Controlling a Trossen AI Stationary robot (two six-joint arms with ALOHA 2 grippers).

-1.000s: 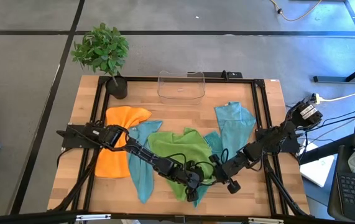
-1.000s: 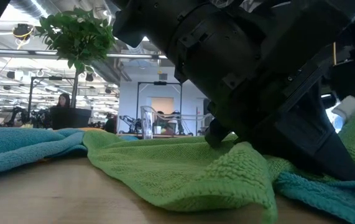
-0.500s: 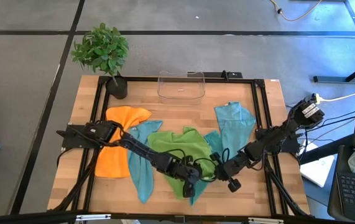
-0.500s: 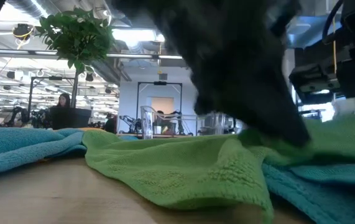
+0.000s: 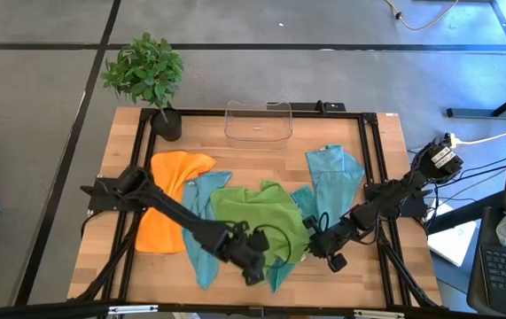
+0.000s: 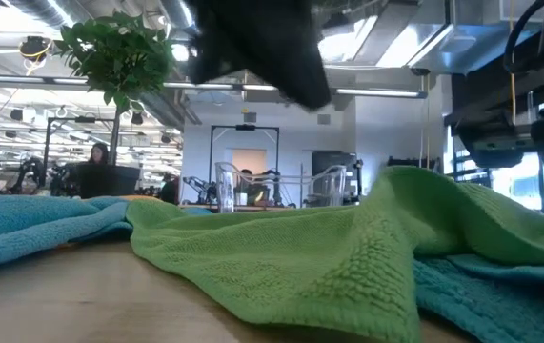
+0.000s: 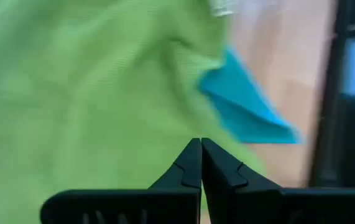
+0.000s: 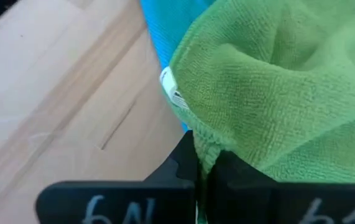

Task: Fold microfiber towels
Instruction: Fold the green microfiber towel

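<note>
Green towel (image 8: 270, 93) edge (right-pinched)

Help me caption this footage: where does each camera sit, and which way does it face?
High: overhead, straight down on the table, both arms, lime green towel.
Low: table height, level across the lime green towel into the room; dark arm parts above.
Left wrist: past the shut left gripper onto green cloth.
Right wrist: past the right gripper, shut on the towel's edge.
Shared: all four show the lime green towel.
</note>
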